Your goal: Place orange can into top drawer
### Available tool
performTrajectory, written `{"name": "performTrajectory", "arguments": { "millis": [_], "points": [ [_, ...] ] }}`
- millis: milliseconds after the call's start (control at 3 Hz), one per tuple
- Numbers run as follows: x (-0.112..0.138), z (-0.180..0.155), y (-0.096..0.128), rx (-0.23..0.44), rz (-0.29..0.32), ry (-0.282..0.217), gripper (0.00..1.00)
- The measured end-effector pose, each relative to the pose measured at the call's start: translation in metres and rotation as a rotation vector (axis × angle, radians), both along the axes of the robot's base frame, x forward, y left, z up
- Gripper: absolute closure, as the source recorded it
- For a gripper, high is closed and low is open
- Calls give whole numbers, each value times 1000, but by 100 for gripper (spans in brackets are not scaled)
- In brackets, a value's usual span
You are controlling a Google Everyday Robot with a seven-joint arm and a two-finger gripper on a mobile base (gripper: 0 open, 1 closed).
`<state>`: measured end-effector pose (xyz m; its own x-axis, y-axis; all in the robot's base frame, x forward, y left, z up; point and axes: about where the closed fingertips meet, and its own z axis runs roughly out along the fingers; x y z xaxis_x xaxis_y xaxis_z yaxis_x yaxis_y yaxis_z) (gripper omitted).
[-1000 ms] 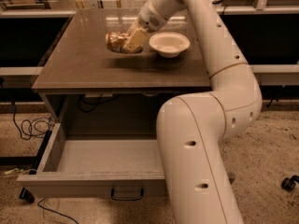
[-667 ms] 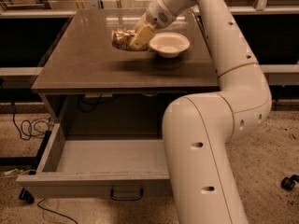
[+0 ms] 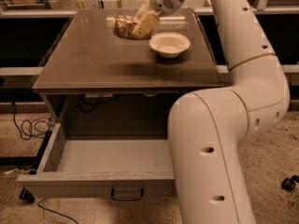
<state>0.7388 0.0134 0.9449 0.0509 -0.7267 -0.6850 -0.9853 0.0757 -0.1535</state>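
Gripper: the gripper (image 3: pixel 140 28) is over the far part of the tabletop (image 3: pixel 103 62), left of the bowl and right at the can's right end.
Fingers: one pale, flat finger (image 3: pixel 145 23) lies across the near side of the can's right end. The other is hidden behind the can. They appear clamped on the can, one on each side.
Orange can: the orange can (image 3: pixel 122 26) lies on its side in the grasp, its length running left to right. Its shiny gold-brown pattern with pale patches faces the camera. It is over the far middle of the tabletop. It is held clear of the surface.
White bowl: the white bowl (image 3: pixel 169 43) stands upright on the tabletop, just right of and nearer than the can, apart from it.
Top drawer: the top drawer (image 3: pixel 112 155) is pulled wide open below the tabletop's front edge, well apart from the can. Its grey floor faces up.
Drawer handle: a dark curved handle (image 3: pixel 127 193) sits on the drawer front, near its middle.
Arm: the white robot arm (image 3: pixel 224 148) fills the right foreground and covers the drawer's right end. It rises, bends at an elbow on the right and reaches back over the tabletop to the gripper.
Cables: dark cables (image 3: pixel 28 127) loop on the speckled floor to the left of the drawer.
Caster: a small black wheel (image 3: pixel 290 183) stands on the floor at the right edge.
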Motion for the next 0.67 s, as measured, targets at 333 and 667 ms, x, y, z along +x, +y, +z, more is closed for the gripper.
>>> {"name": "performTrajectory", "arguments": {
  "millis": [333, 667],
  "points": [
    [-17, 18, -12, 14, 1, 6, 100],
    [-42, 38, -27, 18, -3, 16, 100]
  ]
}}
